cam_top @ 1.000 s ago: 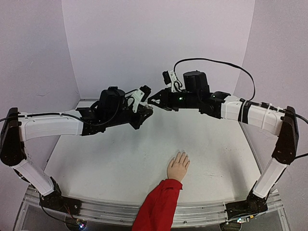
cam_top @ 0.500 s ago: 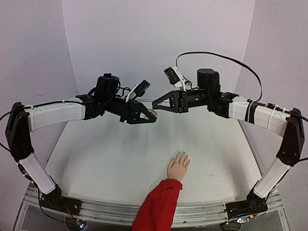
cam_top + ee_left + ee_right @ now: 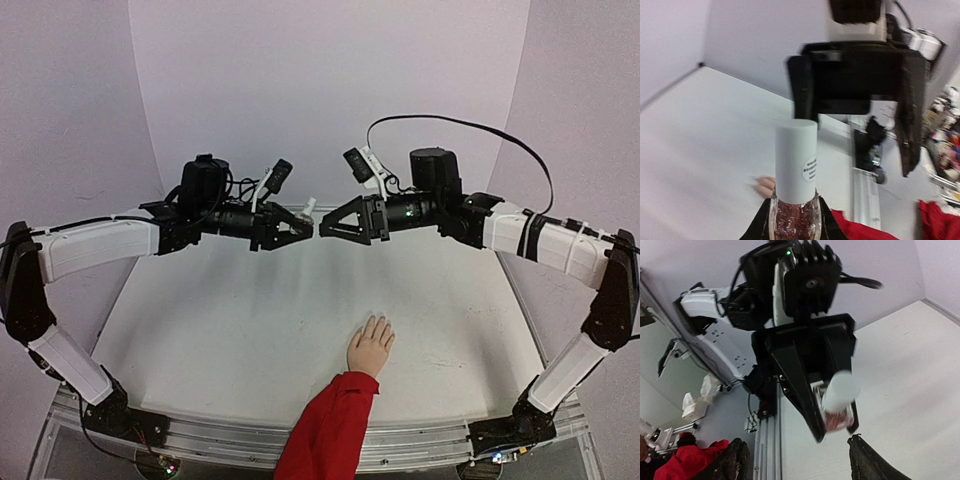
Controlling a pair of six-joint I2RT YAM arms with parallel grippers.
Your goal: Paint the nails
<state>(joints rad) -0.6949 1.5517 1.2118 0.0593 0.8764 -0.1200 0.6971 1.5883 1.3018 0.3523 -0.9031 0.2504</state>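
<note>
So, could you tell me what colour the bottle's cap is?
White cap, clearest in the left wrist view.

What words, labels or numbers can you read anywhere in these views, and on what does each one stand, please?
Round sticker on the white cap of the nail polish bottle: a few lines of dark print, too small and blurred to read.
Elsewhere, in all three views: no readable text.
</note>
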